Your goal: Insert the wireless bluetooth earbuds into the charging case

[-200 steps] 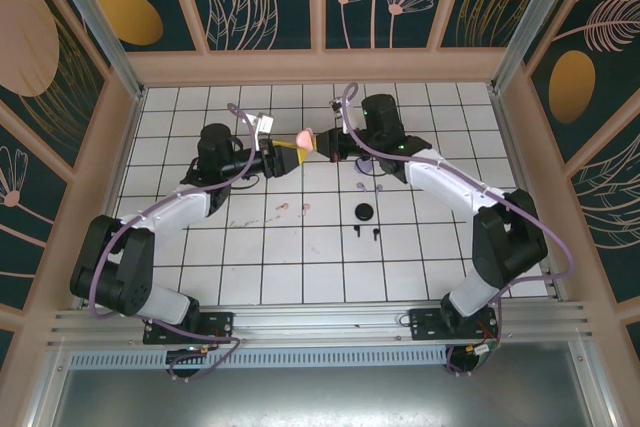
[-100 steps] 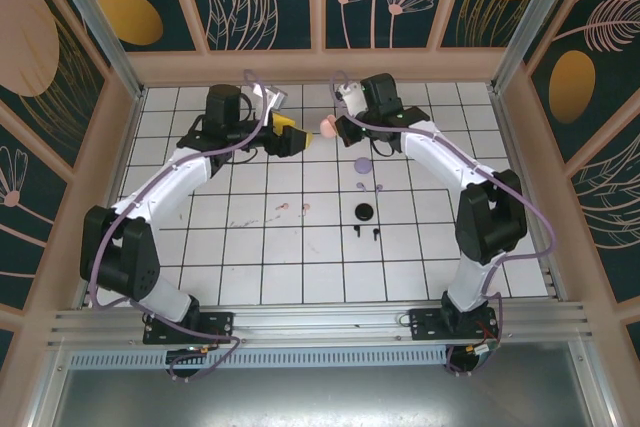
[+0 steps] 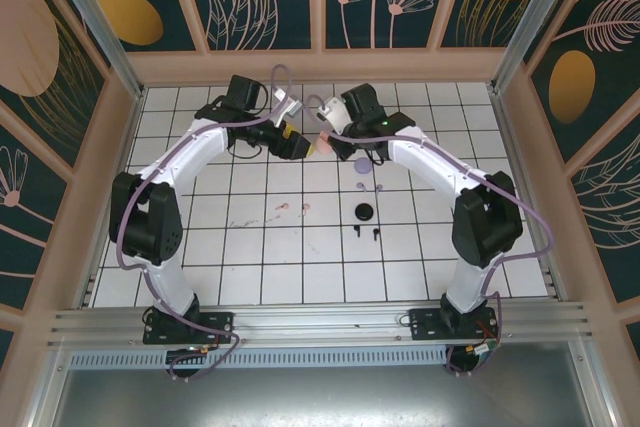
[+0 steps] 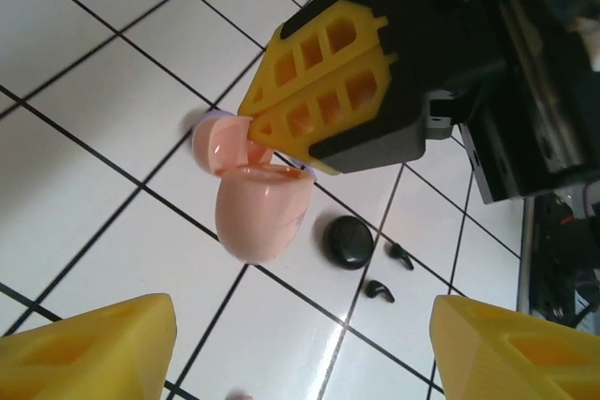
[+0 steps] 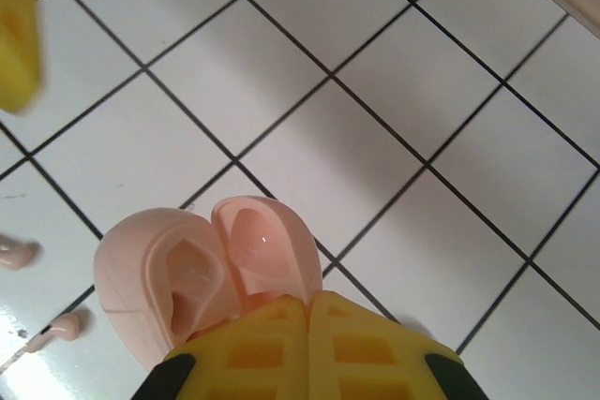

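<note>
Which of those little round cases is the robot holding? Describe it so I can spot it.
Start at the white tiled table and look to its far middle. There the right gripper is shut on the pink case, its lid hinged open. The lavender case and black case lie on the tiles.

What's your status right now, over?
Right end effector shut on open pink round plastic case, held aloft. Left end effector open, empty, facing it. Two tiny pink stemmed earbuds lying on white tiles, not yet in case.
</note>
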Controlling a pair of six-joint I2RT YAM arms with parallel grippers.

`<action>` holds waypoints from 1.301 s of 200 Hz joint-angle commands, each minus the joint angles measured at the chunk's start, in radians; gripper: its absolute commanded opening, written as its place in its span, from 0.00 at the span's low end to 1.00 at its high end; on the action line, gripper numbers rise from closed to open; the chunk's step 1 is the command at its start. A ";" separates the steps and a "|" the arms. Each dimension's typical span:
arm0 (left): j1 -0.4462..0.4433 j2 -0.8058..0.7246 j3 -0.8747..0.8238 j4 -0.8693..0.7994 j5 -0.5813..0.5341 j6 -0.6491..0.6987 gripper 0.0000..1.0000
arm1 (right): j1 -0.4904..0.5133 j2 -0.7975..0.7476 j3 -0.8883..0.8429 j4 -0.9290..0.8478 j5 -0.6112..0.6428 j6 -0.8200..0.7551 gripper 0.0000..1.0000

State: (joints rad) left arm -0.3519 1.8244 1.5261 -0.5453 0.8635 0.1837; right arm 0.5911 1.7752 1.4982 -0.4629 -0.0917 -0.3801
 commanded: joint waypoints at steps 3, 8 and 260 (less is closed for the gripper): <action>0.005 0.019 0.055 -0.084 0.072 0.073 0.70 | 0.016 -0.095 -0.028 -0.004 0.013 -0.017 0.00; 0.005 0.023 0.059 -0.087 0.077 0.077 0.70 | 0.019 -0.104 -0.031 -0.001 0.009 -0.015 0.00; 0.005 0.101 0.132 -0.160 0.260 0.134 0.43 | 0.083 -0.137 0.003 -0.004 -0.016 0.014 0.00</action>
State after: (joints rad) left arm -0.3519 1.9144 1.6310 -0.6666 1.0931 0.2745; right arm 0.6697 1.6352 1.4643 -0.4614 -0.1051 -0.3786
